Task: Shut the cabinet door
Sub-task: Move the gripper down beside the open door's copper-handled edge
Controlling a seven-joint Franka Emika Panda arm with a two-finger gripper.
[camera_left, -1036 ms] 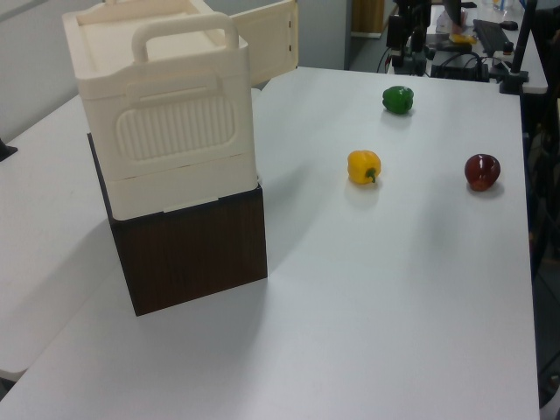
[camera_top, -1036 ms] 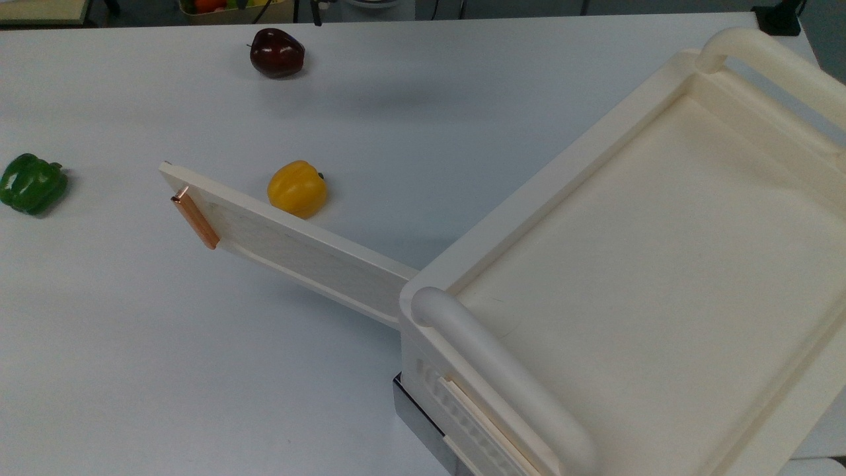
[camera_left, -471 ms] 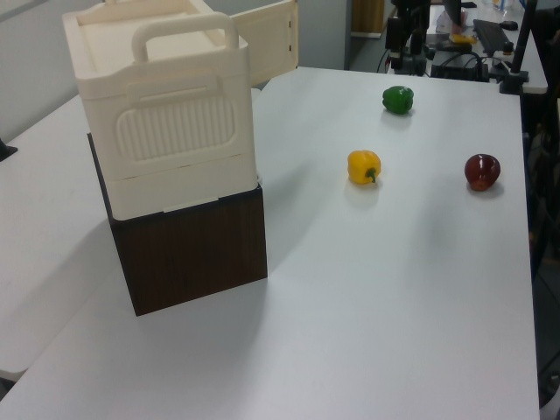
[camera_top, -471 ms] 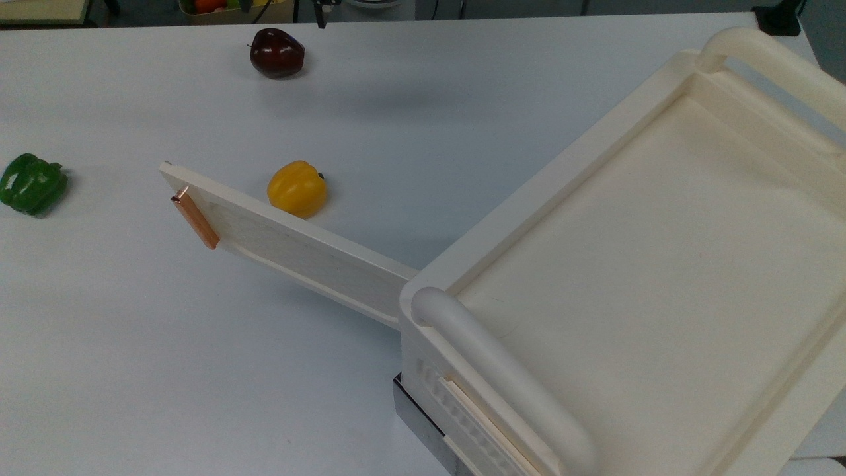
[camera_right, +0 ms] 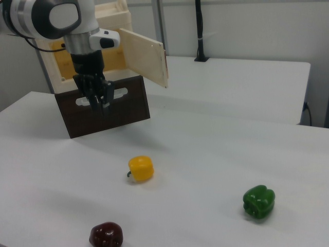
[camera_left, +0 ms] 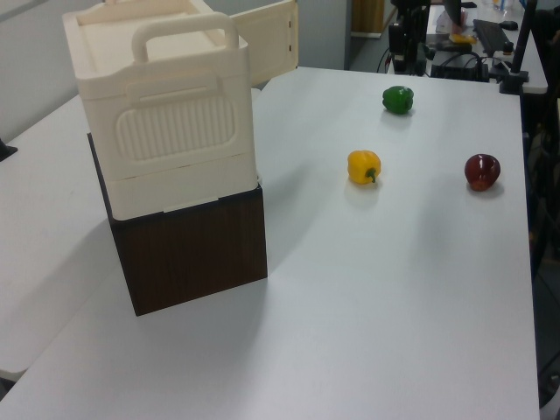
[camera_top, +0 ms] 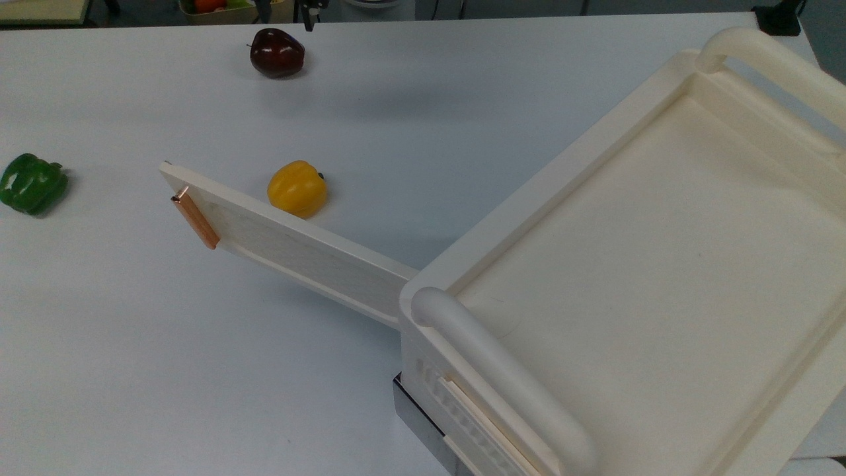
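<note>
The cabinet door [camera_top: 297, 254] is a thin cream panel that stands swung wide open from the cream cabinet [camera_top: 661, 264]. Its copper bar handle [camera_top: 195, 218] sits at the free edge. The door [camera_left: 271, 39] juts out behind the cabinet in the left view. In the right view the door [camera_right: 146, 56] angles out to the right. My gripper [camera_right: 101, 105] hangs from the white arm, pointing down in front of the cabinet's dark brown base [camera_right: 103, 110]. It is left of the door in the right view, apart from it and holding nothing.
A yellow pepper [camera_top: 297, 188] lies on the white table just beyond the open door. A green pepper [camera_top: 32, 183] sits at the top view's left and a dark red fruit [camera_top: 277, 53] near its far edge. Open table stretches in front of the door.
A dark tip at the top view's upper edge has shifted slightly to the left. The door, cabinet and fruit have not moved.
</note>
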